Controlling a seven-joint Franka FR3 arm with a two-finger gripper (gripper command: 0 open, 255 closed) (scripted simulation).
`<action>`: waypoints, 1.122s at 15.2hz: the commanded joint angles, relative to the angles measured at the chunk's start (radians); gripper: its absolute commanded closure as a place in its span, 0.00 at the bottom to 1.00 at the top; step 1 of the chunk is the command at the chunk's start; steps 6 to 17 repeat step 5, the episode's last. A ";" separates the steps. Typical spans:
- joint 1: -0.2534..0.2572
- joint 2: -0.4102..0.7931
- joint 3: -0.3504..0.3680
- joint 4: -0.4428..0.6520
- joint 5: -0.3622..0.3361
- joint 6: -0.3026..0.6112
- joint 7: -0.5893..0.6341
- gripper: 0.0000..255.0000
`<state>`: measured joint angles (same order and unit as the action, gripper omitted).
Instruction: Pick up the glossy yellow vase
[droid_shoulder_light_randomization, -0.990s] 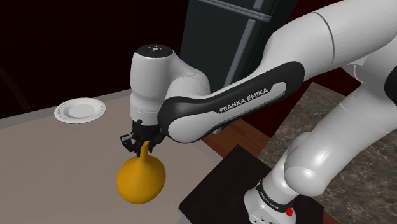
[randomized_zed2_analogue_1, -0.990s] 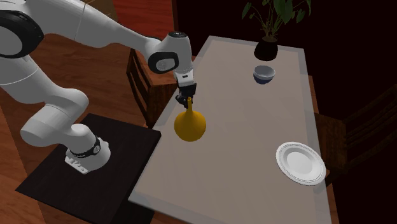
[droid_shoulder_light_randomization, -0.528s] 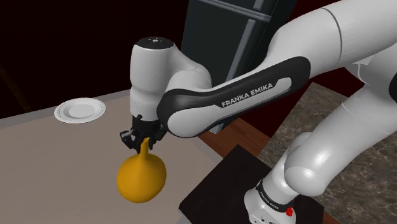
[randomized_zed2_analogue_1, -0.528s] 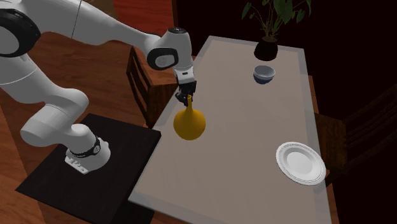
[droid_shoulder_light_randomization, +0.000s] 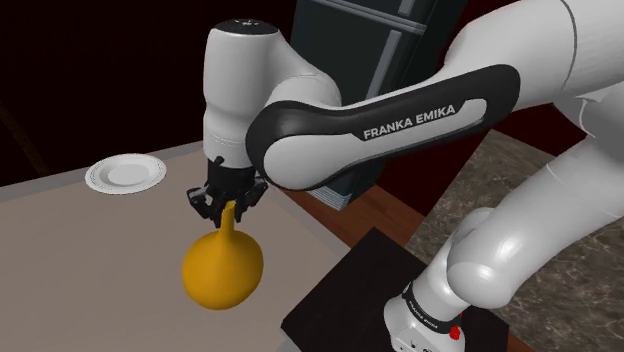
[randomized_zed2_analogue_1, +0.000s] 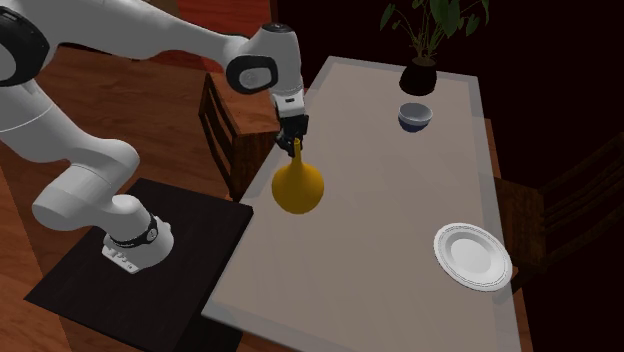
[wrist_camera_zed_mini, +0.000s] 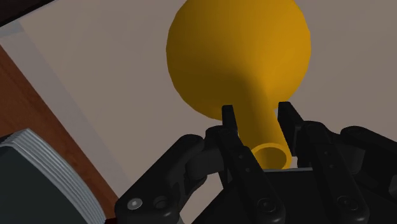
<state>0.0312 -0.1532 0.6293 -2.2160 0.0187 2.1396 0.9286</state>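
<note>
Hanging below the jaws: yellow vase (droid_shoulder_light_randomization: 222, 268), round bulb down, thin neck up. The jaws are clamping the neck just under the rim, one finger on each side, so the vase is sitting directly beneath the hand. Its long axis is running near vertical, mouth pointing up toward the palm. The bulb is hovering over the counter (randomized_zed2_analogue_1: 400, 230) near its left edge in the second exterior view; it looks clear of the surface, but I can't confirm a gap. My read: we're lifting now, and the pull should go straight up along the neck. White plate (randomized_zed2_analogue_1: 472, 255) and bowl (randomized_zed2_analogue_1: 415, 116) are lying well apart, further right.
</note>
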 joint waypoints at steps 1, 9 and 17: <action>0.001 -0.013 -0.004 0.017 0.008 -0.027 -0.009 1.00; 0.001 -0.025 -0.009 0.037 0.015 -0.056 -0.015 1.00; 0.001 -0.025 -0.009 0.037 0.015 -0.056 -0.015 1.00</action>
